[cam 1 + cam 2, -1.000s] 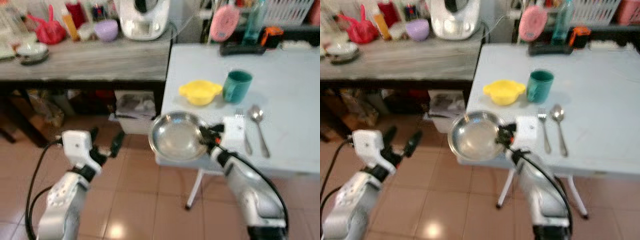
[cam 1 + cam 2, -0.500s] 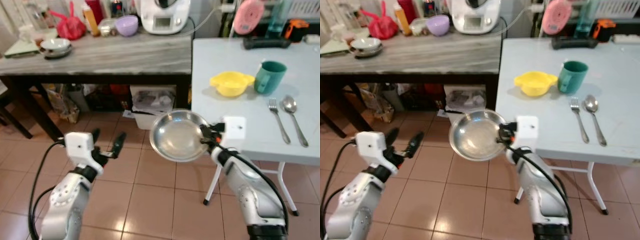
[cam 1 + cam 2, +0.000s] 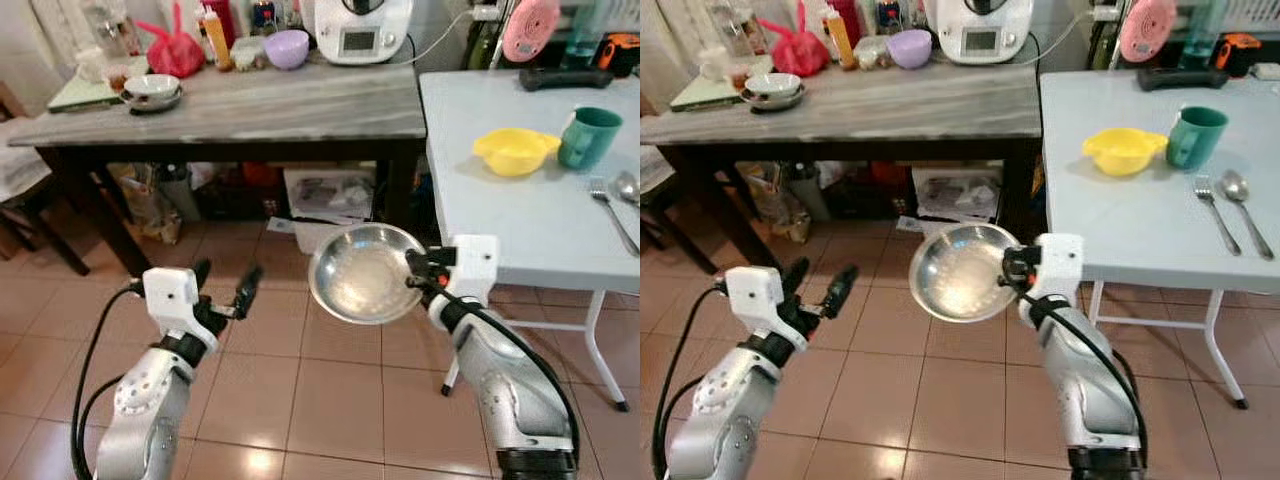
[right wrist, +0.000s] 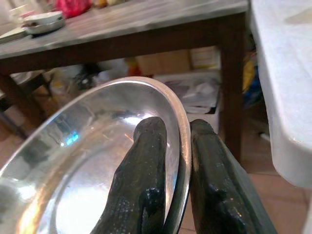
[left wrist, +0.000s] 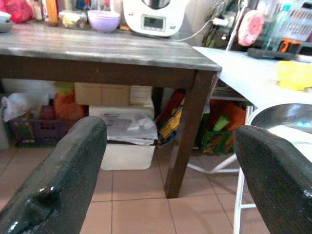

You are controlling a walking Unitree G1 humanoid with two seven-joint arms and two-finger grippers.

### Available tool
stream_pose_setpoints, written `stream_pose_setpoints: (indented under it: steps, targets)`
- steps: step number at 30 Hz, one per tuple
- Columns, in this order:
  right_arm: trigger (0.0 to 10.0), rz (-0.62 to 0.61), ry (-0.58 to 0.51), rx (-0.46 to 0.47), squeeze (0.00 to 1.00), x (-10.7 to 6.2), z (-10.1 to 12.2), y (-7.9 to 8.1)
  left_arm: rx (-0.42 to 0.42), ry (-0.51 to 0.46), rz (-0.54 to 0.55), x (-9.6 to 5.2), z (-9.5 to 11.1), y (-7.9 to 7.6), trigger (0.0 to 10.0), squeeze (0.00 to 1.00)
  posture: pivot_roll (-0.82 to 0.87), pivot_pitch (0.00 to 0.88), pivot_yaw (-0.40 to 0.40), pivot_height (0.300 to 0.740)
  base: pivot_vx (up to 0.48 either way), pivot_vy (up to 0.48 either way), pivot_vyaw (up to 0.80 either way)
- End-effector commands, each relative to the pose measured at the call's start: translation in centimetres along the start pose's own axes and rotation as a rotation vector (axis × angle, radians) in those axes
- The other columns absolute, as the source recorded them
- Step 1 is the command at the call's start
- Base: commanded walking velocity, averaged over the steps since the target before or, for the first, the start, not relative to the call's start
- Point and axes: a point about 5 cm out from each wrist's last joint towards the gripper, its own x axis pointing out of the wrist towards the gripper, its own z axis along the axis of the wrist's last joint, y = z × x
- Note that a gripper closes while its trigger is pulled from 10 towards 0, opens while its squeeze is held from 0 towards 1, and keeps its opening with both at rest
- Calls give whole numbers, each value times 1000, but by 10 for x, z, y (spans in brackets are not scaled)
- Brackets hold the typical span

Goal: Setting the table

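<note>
Firmly, the right gripper (image 4: 170,161) was clamped on the rim of a steel plate (image 3: 362,273), one finger inside the rim and one outside. It held the plate in the air above the tiled floor (image 3: 330,400), just beside the near corner of the white table (image 3: 520,220). On this table stood a yellow bowl (image 3: 513,150), a green cup (image 3: 587,137) and a fork (image 3: 1216,210) beside a spoon (image 3: 1246,212). The left gripper (image 3: 222,296) hung with its fingers (image 5: 53,185) wide apart, holding nothing, high over the floor before the dark wooden table (image 3: 240,110).
</note>
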Motion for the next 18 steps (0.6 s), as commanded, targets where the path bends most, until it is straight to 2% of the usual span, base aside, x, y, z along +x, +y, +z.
stream_pose_setpoints:
  steps: [1,16,18]
  targets:
    - [10000,31,-24,7,0,3,5,11,28,-2,28,-2,3,9,10000,0,-132,47,77,740,0,259,0]
    - [10000,23,-34,0,0,4,6,9,32,-17,25,0,2,7,10000,0,-134,42,72,740,0,17,0]
    - [10000,24,-36,-3,0,4,7,9,31,-20,23,0,2,7,10000,0,-134,41,72,740,247,0,0]
